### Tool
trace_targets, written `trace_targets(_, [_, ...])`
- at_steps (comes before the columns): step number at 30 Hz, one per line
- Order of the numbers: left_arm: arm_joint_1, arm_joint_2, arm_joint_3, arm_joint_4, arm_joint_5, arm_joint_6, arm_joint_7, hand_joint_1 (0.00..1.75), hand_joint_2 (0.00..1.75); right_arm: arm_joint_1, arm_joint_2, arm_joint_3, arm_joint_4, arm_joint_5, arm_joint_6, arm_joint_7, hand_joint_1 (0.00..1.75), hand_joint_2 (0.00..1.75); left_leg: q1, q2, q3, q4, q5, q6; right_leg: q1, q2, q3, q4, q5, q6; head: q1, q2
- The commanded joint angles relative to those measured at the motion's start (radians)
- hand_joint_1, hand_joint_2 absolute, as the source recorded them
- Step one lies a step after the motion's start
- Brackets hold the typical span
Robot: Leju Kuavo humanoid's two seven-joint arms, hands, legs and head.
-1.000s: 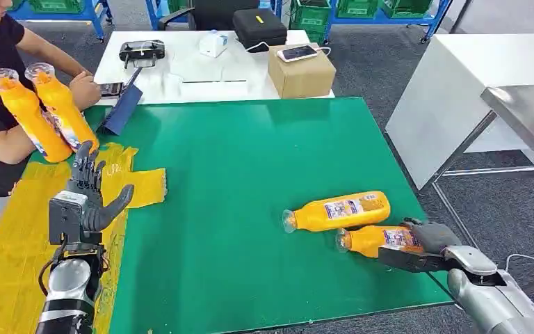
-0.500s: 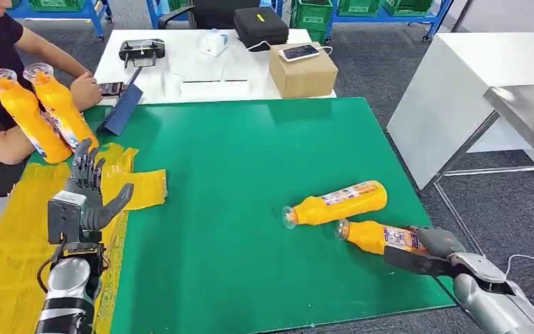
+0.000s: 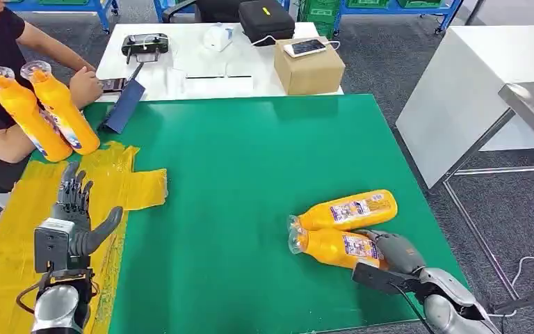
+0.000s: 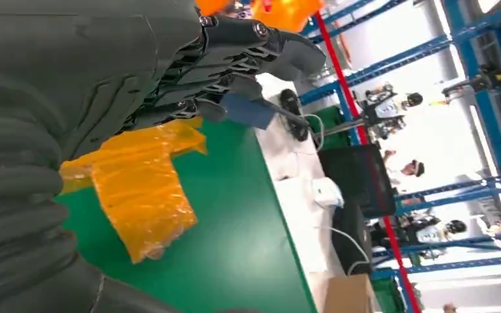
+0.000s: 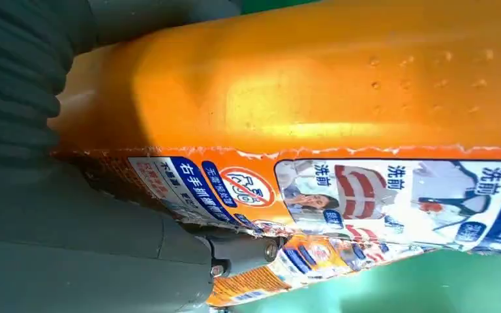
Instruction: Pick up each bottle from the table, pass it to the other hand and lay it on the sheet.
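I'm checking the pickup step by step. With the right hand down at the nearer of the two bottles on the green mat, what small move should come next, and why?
Probably lift the nearer bottle a little. The right hand is wrapped around its base end, but it lies on the green mat against the second bottle. The left hand waits with fingers apart above the yellow sheet for the handover.

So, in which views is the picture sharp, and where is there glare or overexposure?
Head view: evenly lit and sharp, with soft shadows under the two bottles on the green mat. Left wrist view: the bright background past the left hand is washed out. Right wrist view: the held bottle is very close, with a soft glare band on its orange side, yet the label stays readable.
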Motion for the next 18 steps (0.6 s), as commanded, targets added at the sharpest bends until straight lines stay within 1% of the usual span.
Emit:
trace_targets(1, [0.005, -0.007, 0.028, 0.011, -0.004, -0.003, 0.003, 0.00, 1.75, 0.062, 0.070, -0.027, -0.036, -0.042, -0.012, -0.077, 1.75, 1.75, -0.003, -0.005, -0.003, -0.001, 0.001, 0.000, -0.003, -0.001, -0.003, 0.001, 0.000, 0.000, 0.000, 0.000])
trace_targets(2, [0.020, -0.011, 0.033, -0.008, -0.009, -0.001, 0.004, 0.00, 1.75, 0.077, 0.092, -0.050, -0.103, -0.061, -0.021, -0.115, 1.75, 1.75, -0.008, -0.011, -0.007, -0.002, 0.003, 0.001, -0.008, -0.003, -0.009, 0.005, -0.001, 0.000, 0.000, 0.000])
trace_targets(3, [0.043, -0.018, 0.042, -0.034, -0.015, 0.000, 0.004, 0.00, 1.75, 0.093, 0.113, -0.067, -0.202, -0.098, -0.002, -0.134, 1.75, 1.75, -0.005, -0.005, -0.004, -0.001, 0.001, 0.000, -0.005, -0.001, -0.004, 0.002, -0.001, 0.000, 0.000, 0.000])
trace_targets(4, [0.057, -0.023, 0.049, -0.049, -0.018, 0.001, 0.003, 0.00, 1.75, 0.100, 0.123, -0.079, -0.275, -0.127, 0.014, -0.147, 1.75, 1.75, -0.007, -0.005, -0.006, -0.001, 0.002, 0.000, -0.008, 0.001, -0.007, 0.005, -0.001, 0.000, 0.000, 0.000])
trace_targets(5, [0.064, -0.028, 0.056, -0.059, -0.021, 0.000, 0.003, 0.00, 1.75, 0.098, 0.131, -0.086, -0.333, -0.143, 0.033, -0.151, 1.75, 1.75, -0.008, -0.003, -0.008, 0.000, 0.001, 0.000, -0.007, 0.002, -0.001, 0.007, -0.001, 0.000, 0.001, 0.000])
trace_targets(7, [0.063, -0.034, 0.067, -0.060, -0.020, -0.010, 0.008, 0.00, 1.75, 0.055, 0.124, -0.085, -0.397, -0.175, 0.082, -0.135, 1.75, 1.75, -0.009, -0.001, -0.010, 0.001, 0.002, 0.002, -0.008, 0.001, -0.002, 0.008, -0.001, 0.001, 0.001, 0.000])
trace_targets(8, [0.061, -0.035, 0.070, -0.059, -0.021, -0.012, 0.009, 0.00, 1.75, 0.034, 0.125, -0.084, -0.402, -0.184, 0.093, -0.131, 1.75, 1.75, -0.013, -0.003, -0.012, 0.001, 0.002, 0.002, -0.012, 0.001, -0.007, 0.014, -0.003, 0.000, 0.000, 0.000])
trace_targets(9, [0.058, -0.036, 0.070, -0.056, -0.022, -0.019, 0.013, 0.00, 1.75, 0.003, 0.129, -0.077, -0.392, -0.189, 0.107, -0.128, 1.75, 1.75, -0.015, -0.003, -0.016, 0.003, 0.001, 0.002, -0.013, 0.003, -0.011, 0.018, -0.003, 0.000, 0.000, 0.000])
trace_targets(10, [0.056, -0.035, 0.067, -0.055, -0.017, -0.031, 0.019, 0.00, 1.75, -0.018, 0.139, -0.071, -0.375, -0.192, 0.112, -0.124, 1.75, 1.75, -0.017, -0.004, -0.017, 0.001, 0.004, 0.004, -0.016, -0.002, -0.014, 0.018, -0.001, 0.001, -0.001, 0.000])
trace_targets(12, [0.062, -0.037, 0.059, -0.059, 0.015, -0.072, 0.034, 0.00, 1.75, -0.050, 0.163, -0.046, -0.339, -0.178, 0.107, -0.113, 1.75, 1.75, -0.021, -0.006, -0.022, 0.001, 0.006, 0.005, -0.019, -0.003, -0.020, 0.021, 0.000, 0.001, -0.001, 0.000])
trace_targets(13, [0.067, -0.034, 0.051, -0.062, 0.043, -0.104, 0.043, 0.00, 1.75, -0.066, 0.178, -0.034, -0.318, -0.173, 0.097, -0.106, 1.75, 1.75, -0.020, -0.006, -0.023, 0.001, 0.007, 0.005, -0.018, -0.004, -0.021, 0.020, 0.000, 0.001, 0.000, 0.000])
trace_targets(14, [0.078, -0.031, 0.033, -0.066, 0.167, -0.220, 0.084, 0.00, 1.75, -0.095, 0.220, -0.027, -0.278, -0.181, 0.092, -0.103, 1.75, 1.75, -0.021, -0.008, -0.024, 0.000, 0.008, 0.004, -0.019, -0.003, -0.023, 0.021, 0.000, 0.001, 0.000, 0.000])
trace_targets(15, [0.090, -0.034, 0.005, -0.073, 0.203, -0.248, 0.094, 0.00, 1.75, -0.137, 0.263, -0.002, -0.226, -0.179, 0.079, -0.096, 1.75, 1.75, -0.022, -0.009, -0.024, 0.001, 0.008, 0.004, -0.020, -0.003, -0.023, 0.022, 0.000, 0.000, 0.000, 0.000])
trace_targets(16, [0.097, -0.036, -0.015, -0.078, 0.217, -0.255, 0.095, 0.00, 1.75, -0.163, 0.290, 0.013, -0.195, -0.181, 0.067, -0.092, 1.75, 1.75, -0.020, -0.006, -0.023, 0.000, 0.008, 0.005, -0.018, -0.004, -0.021, 0.019, 0.000, 0.001, 0.000, 0.000])
trace_targets(17, [0.102, -0.039, -0.033, -0.083, 0.236, -0.263, 0.096, 0.00, 1.75, -0.181, 0.311, 0.025, -0.173, -0.185, 0.056, -0.088, 1.75, 1.75, -0.021, -0.005, -0.023, 0.000, 0.009, 0.004, -0.020, -0.001, -0.022, 0.021, 0.001, 0.000, 0.000, 0.000])
trace_targets(18, [0.105, -0.041, -0.062, -0.092, 0.241, -0.267, 0.097, 0.00, 1.75, -0.203, 0.337, 0.039, -0.152, -0.191, 0.046, -0.084, 1.75, 1.75, -0.021, -0.006, -0.024, 0.000, 0.009, 0.005, -0.019, -0.003, -0.022, 0.021, 0.001, 0.001, 0.000, 0.000])
